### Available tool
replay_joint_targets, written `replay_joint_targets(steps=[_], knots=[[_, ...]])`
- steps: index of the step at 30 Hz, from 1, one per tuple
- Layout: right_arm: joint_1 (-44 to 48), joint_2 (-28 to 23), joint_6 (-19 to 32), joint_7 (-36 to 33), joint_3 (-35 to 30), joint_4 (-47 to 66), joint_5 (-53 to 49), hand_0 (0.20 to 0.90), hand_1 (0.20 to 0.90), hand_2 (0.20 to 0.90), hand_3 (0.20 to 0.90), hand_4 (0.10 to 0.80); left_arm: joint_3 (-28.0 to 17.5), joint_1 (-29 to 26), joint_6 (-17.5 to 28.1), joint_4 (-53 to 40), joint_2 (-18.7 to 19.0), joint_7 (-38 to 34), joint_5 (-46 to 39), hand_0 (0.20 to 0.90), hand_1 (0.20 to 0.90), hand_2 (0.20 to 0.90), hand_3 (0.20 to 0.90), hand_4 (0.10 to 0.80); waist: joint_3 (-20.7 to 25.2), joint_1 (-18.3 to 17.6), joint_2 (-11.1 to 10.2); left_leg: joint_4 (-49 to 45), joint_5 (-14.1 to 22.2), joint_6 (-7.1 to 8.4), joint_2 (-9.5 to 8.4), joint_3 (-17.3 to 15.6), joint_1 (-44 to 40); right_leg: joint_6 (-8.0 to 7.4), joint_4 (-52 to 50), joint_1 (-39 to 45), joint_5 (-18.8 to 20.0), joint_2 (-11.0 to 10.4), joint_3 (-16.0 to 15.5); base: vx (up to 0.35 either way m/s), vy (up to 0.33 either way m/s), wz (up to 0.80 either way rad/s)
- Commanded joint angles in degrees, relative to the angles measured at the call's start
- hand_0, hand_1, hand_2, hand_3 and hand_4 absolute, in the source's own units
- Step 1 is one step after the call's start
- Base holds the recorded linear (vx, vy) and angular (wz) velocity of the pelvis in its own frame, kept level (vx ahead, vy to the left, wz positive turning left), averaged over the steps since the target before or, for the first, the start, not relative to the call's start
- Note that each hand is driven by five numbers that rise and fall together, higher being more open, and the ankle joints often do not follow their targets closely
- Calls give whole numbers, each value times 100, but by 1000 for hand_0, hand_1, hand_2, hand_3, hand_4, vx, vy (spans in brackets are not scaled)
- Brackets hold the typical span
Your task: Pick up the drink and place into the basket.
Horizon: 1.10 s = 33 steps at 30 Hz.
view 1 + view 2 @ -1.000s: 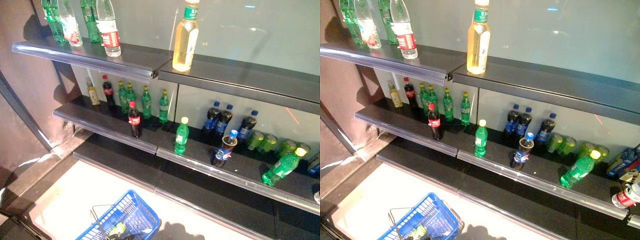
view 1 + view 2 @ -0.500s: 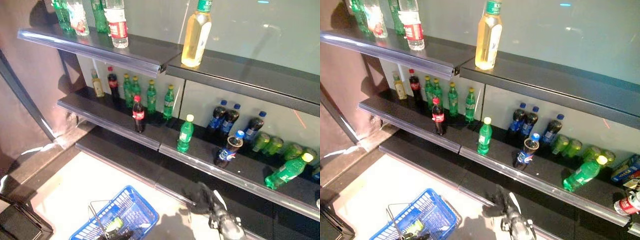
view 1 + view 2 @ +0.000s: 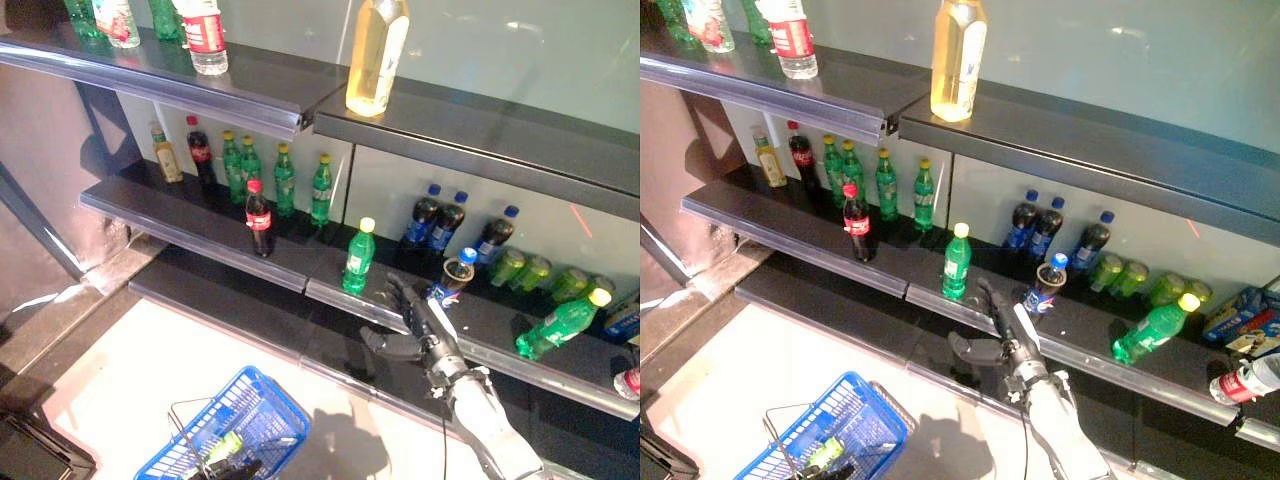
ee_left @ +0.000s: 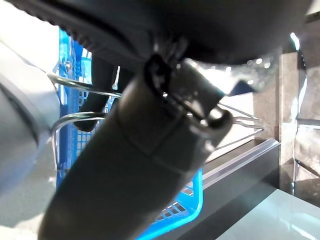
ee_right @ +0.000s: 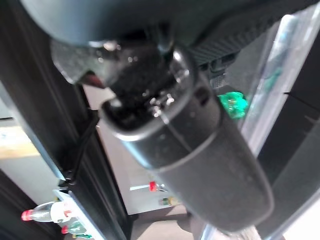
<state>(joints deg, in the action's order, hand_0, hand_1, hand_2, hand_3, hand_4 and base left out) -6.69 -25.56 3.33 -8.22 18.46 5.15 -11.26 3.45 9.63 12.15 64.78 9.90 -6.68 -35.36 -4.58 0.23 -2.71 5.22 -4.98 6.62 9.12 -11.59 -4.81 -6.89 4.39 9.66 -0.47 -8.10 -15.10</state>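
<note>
The right robot hand (image 3: 415, 322) reaches up in front of the middle shelf (image 3: 200, 232), fingers spread and relaxed, thumb out to the side, holding nothing; just beyond its fingertips stands a green soda bottle with a yellow cap (image 3: 358, 257), upright near the shelf's front edge, not touched; just to the right of the fingers leans a dark cola bottle with a blue cap (image 3: 450, 283), tilted; farther right lies a green bottle on its side (image 3: 560, 325); farther left stands a cola bottle with a red cap (image 3: 258, 219); down on the floor, well below and left of the hand, sits the blue basket (image 3: 235, 430), something green already inside; the left robot hand (image 4: 150, 130) shows at the bottom edge of the head views, close above the basket; whether it is clenched or relaxed, I cannot tell.
</note>
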Motion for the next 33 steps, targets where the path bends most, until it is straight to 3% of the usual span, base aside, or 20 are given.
replay_joint_targets(steps=[1,15,22,25,27,33], knots=[[740,-79,934,-467,-453,877,-179,900,900,900,900,800,152,-189,570,-59,-144,194,244,300,300,300,200,100,14,179,80,-22,258,-69,186,104,-166,-136,-215,-294,282,-460,-218,53,29,-2],[1368,-152,865,-1396,-296,836,-169,900,900,900,900,800,409,-105,481,-237,-209,90,236,300,300,300,200,100,-258,445,159,-709,383,-55,185,332,139,46,-734,-502,69,-471,-303,38,15,1],[2061,-94,845,-2376,-261,338,-61,900,900,900,900,800,715,-306,403,-464,-114,123,154,300,300,300,200,100,-762,581,264,-1365,454,-55,60,646,665,166,-1448,-941,-133,-537,-373,-29,36,30],[2203,-31,811,-2908,-295,181,14,900,900,900,900,800,770,-316,409,-549,-126,123,131,300,300,300,200,100,-925,596,302,-1540,486,-62,28,665,765,188,-1632,-1032,-181,-566,-374,-4,50,15],[2365,78,792,-3646,-412,36,183,900,900,900,900,800,834,-320,465,-652,-152,116,43,300,300,300,200,100,-1130,587,340,-1778,541,-70,12,662,932,206,-1872,-1181,-237,-615,-350,-33,88,7],[2524,255,782,-4267,-448,-13,434,900,900,900,900,800,981,-412,556,-922,-172,63,-216,300,300,300,200,100,-1477,538,380,-2172,614,-83,15,660,1245,238,-2252,-1477,-290,-705,-255,-44,52,1]])
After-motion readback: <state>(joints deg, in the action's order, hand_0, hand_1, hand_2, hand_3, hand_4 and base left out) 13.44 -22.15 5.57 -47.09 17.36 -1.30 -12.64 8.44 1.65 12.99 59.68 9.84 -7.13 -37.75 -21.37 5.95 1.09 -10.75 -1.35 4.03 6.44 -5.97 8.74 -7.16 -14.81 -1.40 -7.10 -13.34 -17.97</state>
